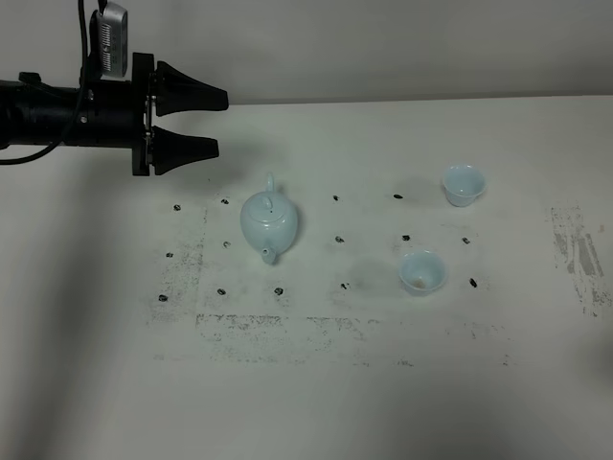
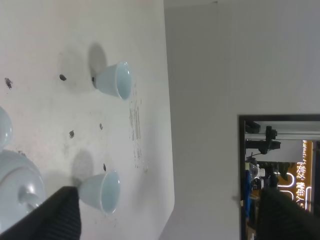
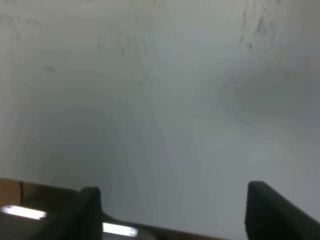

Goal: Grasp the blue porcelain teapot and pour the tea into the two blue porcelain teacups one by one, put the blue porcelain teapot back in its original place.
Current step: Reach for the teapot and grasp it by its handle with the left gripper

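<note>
Blue porcelain teapot [image 1: 269,222] stands upright on the worktop [image 1: 316,383]. Its handle [image 1: 269,182] points to the far side and its spout [image 1: 269,255] to the near edge, so the long axis runs front-to-back. Left jaws are spread and empty, behind and to the left of it, well apart, pointing right. Right jaws are spread too, outside the high view. We judge the left arm nearer. Far teacup [image 1: 464,184] and near teacup [image 1: 421,271] sit to the right.

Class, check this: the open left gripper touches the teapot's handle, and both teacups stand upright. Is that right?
No. The exterior high view shows the open left gripper apart from the teapot, not touching its handle. The far teacup and near teacup stand upright.
</note>
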Motion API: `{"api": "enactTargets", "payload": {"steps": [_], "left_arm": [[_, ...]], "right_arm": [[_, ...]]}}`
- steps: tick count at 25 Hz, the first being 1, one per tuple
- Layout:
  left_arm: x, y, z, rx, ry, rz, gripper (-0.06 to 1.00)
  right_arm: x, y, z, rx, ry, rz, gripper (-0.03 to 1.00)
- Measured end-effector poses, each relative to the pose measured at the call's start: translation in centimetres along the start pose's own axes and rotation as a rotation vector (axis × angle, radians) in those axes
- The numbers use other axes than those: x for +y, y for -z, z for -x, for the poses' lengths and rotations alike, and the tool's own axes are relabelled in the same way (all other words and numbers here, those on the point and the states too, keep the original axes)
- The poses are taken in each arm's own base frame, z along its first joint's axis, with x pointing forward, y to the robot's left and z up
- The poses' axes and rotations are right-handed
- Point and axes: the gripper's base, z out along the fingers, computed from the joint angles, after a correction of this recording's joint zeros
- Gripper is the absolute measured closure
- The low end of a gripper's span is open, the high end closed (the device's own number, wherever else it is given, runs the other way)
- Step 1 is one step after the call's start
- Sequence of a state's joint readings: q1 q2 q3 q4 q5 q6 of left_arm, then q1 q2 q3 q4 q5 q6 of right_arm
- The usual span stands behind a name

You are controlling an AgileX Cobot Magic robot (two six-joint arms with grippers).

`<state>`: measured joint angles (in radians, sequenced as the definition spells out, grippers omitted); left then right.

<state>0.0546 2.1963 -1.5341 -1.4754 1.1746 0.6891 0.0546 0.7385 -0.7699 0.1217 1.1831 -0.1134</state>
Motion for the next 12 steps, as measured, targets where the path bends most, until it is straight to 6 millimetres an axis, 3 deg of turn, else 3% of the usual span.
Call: {"api": "enactTargets", "payload": {"steps": [7,12], "left_arm": [[0.0,0.0,0.0,0.002,0.0,0.0,0.88],[0.0,0.0,0.0,0.002,-0.002,0.0,0.88]], "right_arm": [[-0.2,0.3,-6.7,-0.22,0.055,-0.091,0.39],[-0.2,1.0,-9.1,-0.337,0.052,-0.127,0.39]]}}
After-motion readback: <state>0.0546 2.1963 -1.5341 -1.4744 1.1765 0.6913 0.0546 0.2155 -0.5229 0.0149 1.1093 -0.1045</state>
